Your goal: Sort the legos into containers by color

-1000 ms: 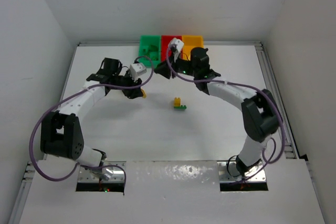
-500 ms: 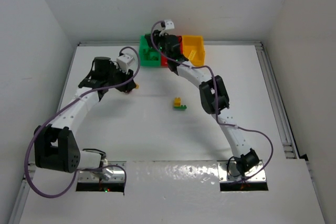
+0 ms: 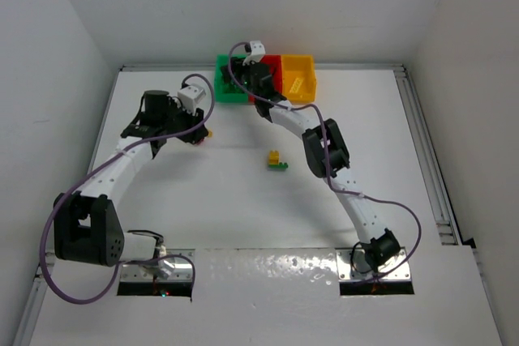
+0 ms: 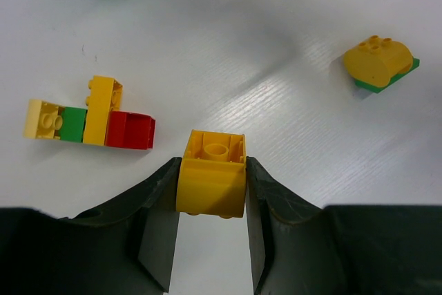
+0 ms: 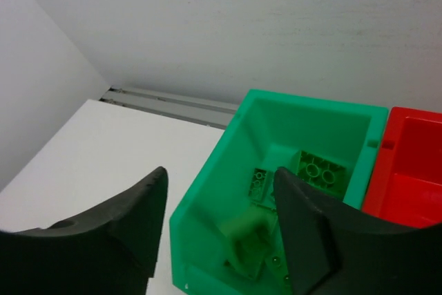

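Observation:
My left gripper (image 4: 211, 170) is shut on a yellow brick (image 4: 210, 184) well above the table; it sits at the left in the top view (image 3: 204, 130). A row of joined pale yellow, green, yellow and red bricks (image 4: 90, 119) lies just ahead on its left. A yellow domed brick on a green plate (image 4: 380, 63) lies at mid-table (image 3: 277, 160). My right gripper (image 5: 221, 177) is open above the green bin (image 5: 311, 112), which holds several green bricks (image 5: 318, 170); one blurred green brick (image 5: 252, 240) is in it. The green (image 3: 225, 66), red (image 3: 274, 61) and yellow (image 3: 298, 79) bins stand side by side at the back.
The red bin (image 5: 414, 164) touches the green bin's right side. The back wall is right behind the bins, with a metal rail (image 5: 173, 101) along the table's far edge. The right arm (image 3: 324, 143) stretches across the table's middle.
My right arm has swung from the middle to over the green bin and stands open there, a green brick blurred below. My left gripper shifted slightly left with the yellow brick.

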{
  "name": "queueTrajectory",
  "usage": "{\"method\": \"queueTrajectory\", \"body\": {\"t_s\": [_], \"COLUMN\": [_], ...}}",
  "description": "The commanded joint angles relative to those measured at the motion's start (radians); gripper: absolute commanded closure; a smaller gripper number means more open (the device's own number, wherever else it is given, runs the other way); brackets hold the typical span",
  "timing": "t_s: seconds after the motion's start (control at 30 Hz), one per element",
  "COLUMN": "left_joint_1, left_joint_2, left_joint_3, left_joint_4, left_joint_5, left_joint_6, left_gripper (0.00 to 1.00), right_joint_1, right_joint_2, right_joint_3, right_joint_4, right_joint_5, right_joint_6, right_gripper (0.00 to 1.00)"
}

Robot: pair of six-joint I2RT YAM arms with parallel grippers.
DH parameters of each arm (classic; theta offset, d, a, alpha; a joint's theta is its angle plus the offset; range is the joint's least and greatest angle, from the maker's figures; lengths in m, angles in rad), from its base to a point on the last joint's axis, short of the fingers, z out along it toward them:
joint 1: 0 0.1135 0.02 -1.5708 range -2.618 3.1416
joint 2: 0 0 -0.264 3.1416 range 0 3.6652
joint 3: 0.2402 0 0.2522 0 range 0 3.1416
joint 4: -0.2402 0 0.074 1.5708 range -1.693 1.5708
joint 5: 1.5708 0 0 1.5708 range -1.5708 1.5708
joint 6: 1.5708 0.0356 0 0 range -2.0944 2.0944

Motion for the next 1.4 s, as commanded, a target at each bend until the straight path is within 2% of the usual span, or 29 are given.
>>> {"method": "queueTrajectory", "body": {"t_s": [0.0, 0.07, 0.23, 0.33, 0.43, 0.47, 0.53, 0.6, 0.63, 0.73, 0.83, 0.87, 0.93, 0.97, 1.0, 1.03, 1.1, 1.13, 1.17, 1.23, 1.37], "left_joint_1": [0.008, 0.008, 0.008, 0.008, 0.008, 0.008, 0.008, 0.008, 0.008, 0.007, 0.004, 0.005, 0.005, 0.004, 0.002, -0.002, -0.021, -0.025, -0.031, -0.042, -0.079], "left_joint_2": [-0.016, -0.019, -0.022, -0.028, -0.047, -0.068, -0.123, -0.146, -0.144, -0.093, -0.038, -0.022, 0.004, 0.005, 0.002, -0.004, -0.010, -0.010, -0.009, -0.012, -0.036], "left_joint_3": [-0.003, -0.003, 0.011, 0.021, 0.031, 0.031, -0.014, -0.070, -0.072, -0.026, 0.023, 0.064, 0.099, 0.119, 0.124, 0.129, 0.158, 0.165, 0.170, 0.175, 0.166], "left_joint_4": [0.040, 0.039, 0.040, 0.056, 0.077, 0.082, 0.192, 0.381, 0.420, 0.526, 0.594, 0.567, 0.513, 0.457, 0.427, 0.387, 0.205, 0.204, 0.138, 0.097, 0.059], "left_joint_5": [0.020, 0.023, 0.028, 0.049, 0.118, 0.184, 0.206, 0.244, 0.270, 0.353, 0.390, 0.410, 0.454, 0.504, 0.534, 0.561, 0.617, 0.626, 0.632, 0.654, 0.640], "left_joint_6": [-0.005, -0.008, -0.011, 0.007, 0.135, 0.297, 0.456, 0.498, 0.515, 0.422, 0.267, 0.242, 0.228, 0.236, 0.248, 0.301, 0.382, 0.416, 0.436, 0.444, 0.438], "left_gripper": [1.00, 1.00, 1.00, 1.00, 1.00, 1.00, 1.00, 1.00, 1.00, 1.00, 1.00, 1.00, 1.00, 1.00, 1.00, 1.00, 1.00, 1.00, 1.00, 1.00, 1.00], "right_joint_1": [0.005, 0.005, 0.000, -0.006, -0.010, -0.012, -0.015, -0.024, -0.047, -0.099, -0.081, -0.066, -0.046, -0.047, -0.050, -0.049, -0.035, -0.029, -0.021, 0.014, 0.055], "right_joint_2": [-0.059, -0.077, -0.145, -0.275, -0.474, -0.522, -0.653, -0.729, -0.795, -0.881, -1.000, -1.049, -1.148, -1.216, -1.237, -1.248, -1.246, -1.246, -1.246, -1.243, -1.208], "right_joint_3": [0.014, 0.003, -0.058, -0.148, -0.259, -0.280, -0.349, -0.441, -0.478, -0.616, -0.750, -0.893, -1.064, -1.136, -1.203, -1.203, -1.123, -1.123, -1.099, -1.086, -1.058], "right_joint_4": [0.058, 0.067, 0.091, 0.030, -0.166, -0.292, -0.410, -0.531, -0.542, -0.525, -0.558, -0.494, -0.327, -0.188, -0.168, -0.186, -0.350, -0.350, -0.408, -0.445, -0.442], "right_joint_5": [0.005, -0.001, -0.036, -0.079, -0.174, -0.256, -0.334, -0.418, -0.453, -0.639, -0.644, -0.625, -0.595, -0.608, -0.627, -0.666, -0.688, -0.690, -0.690, -0.678, -0.694], "right_joint_6": [-0.015, -0.020, -0.044, -0.044, -0.024, -0.061, -0.107, -0.121, -0.101, 0.002, -0.165, -0.311, -0.407, -0.462, -0.524, -0.590, -0.754, -0.788, -0.823, -0.884, -0.886], "right_gripper": [0.36, 0.32, 0.31, 0.32, 0.32, 0.31, 0.22, 0.17, 0.15, 0.11, 0.09, 0.08, 0.06, 0.05, 0.05, 0.06, 0.08, 0.09, 0.10, 0.10, 0.10]}}
